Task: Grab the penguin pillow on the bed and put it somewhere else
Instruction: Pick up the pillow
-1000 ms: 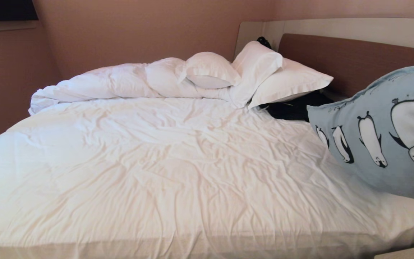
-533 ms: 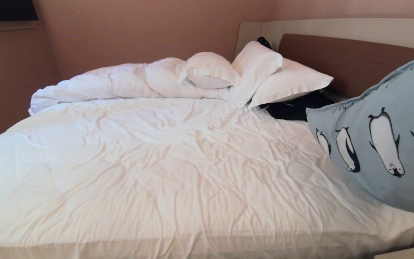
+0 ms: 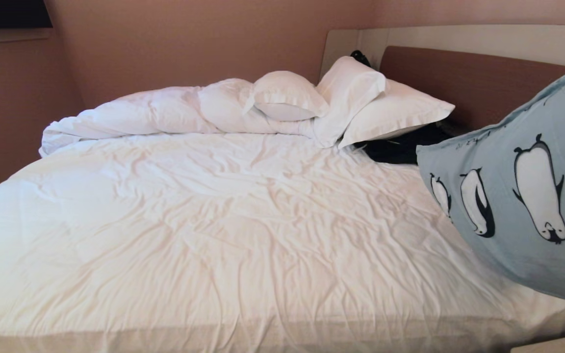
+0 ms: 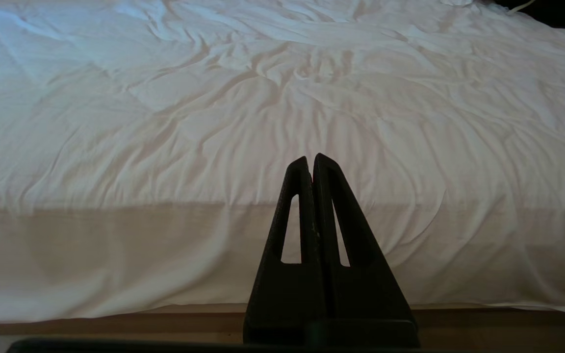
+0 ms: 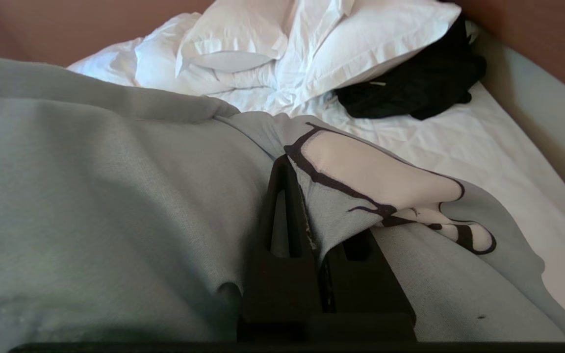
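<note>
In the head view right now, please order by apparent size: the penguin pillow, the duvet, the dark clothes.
1. penguin pillow, cut by the frame and nearer the camera
2. duvet
3. dark clothes

Pillow (image 3: 518, 196) is light blue with black-and-white penguins on it. Bed (image 3: 214, 235) has a white sheet, white duvet (image 3: 155, 115), brown headboard (image 3: 474, 83) in a cream frame. Far right there's a black heap (image 3: 398, 144), maybe clothes. Walls pinkish.

Head overlooks bed (image 3: 214, 235); wrists close, sharing sheet.
</note>
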You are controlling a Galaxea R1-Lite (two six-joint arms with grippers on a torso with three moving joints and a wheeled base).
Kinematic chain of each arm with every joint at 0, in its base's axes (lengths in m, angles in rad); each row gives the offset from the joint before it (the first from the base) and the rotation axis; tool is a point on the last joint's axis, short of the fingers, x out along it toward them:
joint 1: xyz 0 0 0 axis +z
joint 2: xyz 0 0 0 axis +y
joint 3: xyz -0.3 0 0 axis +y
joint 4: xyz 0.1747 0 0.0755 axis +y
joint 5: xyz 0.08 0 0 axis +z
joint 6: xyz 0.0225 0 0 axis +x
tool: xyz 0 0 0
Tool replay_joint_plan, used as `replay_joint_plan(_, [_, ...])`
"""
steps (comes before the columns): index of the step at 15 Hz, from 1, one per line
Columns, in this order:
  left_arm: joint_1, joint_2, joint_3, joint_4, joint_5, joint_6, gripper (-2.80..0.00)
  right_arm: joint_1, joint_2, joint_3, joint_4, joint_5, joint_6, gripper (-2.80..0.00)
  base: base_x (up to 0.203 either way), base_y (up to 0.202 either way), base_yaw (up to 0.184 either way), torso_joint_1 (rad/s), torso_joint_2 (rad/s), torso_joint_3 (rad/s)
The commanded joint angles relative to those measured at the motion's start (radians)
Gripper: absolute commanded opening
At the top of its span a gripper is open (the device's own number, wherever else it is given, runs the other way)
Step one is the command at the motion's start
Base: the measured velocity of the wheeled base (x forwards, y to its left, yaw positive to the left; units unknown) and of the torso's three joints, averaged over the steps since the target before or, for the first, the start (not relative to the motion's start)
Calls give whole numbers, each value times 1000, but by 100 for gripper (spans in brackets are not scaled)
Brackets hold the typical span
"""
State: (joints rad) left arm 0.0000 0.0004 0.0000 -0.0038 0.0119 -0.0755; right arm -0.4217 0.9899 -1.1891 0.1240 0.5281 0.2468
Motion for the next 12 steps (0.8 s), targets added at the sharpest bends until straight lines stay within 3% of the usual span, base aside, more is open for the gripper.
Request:
replay_joint_plan(1, [0,0,3,-1,0,-1,-280,-2,-19,-2,-4,3,2,-280,0,0,0,0,0,0])
replay_joint_plan(12, [0,0,3,-1,0,-1,-280,-5,-119,-24,6,1,2,-280,0,0,0,0,0,0])
